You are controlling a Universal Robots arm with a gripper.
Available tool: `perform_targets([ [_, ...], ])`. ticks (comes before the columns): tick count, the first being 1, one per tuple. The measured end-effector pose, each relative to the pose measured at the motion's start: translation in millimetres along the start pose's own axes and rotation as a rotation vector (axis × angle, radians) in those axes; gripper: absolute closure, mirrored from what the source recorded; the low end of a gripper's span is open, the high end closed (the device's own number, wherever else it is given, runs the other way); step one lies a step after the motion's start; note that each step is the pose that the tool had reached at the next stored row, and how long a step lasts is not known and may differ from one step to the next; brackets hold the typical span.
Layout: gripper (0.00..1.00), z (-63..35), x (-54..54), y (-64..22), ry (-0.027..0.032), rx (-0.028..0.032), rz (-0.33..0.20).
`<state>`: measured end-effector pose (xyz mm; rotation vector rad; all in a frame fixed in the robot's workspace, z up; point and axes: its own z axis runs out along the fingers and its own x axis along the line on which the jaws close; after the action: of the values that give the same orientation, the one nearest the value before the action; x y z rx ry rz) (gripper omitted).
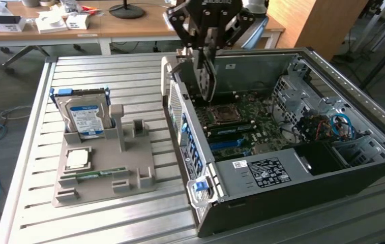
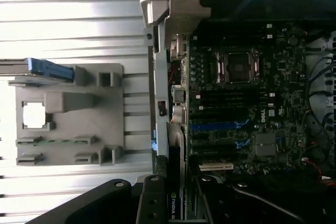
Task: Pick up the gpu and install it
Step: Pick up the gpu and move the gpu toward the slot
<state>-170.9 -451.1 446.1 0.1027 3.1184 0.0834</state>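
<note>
Holding the gpu (image 1: 206, 76) edge-down, your claw (image 1: 204, 50) is pinched partway shut on its top edge, so the pickup's done, but the card hangs over the open case (image 1: 280, 66), not yet seated in the motherboard (image 1: 250, 114).

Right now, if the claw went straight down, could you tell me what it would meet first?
Probably the motherboard inside the open case, touched by the gpu the claw grips; depth is unclear.
</note>
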Motion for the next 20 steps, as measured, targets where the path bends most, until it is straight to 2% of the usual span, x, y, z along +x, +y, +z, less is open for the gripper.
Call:
perform_targets([
  [20,0.74,2.3,-90.2,8.1,0.0005,-0.0051,-0.002],
])
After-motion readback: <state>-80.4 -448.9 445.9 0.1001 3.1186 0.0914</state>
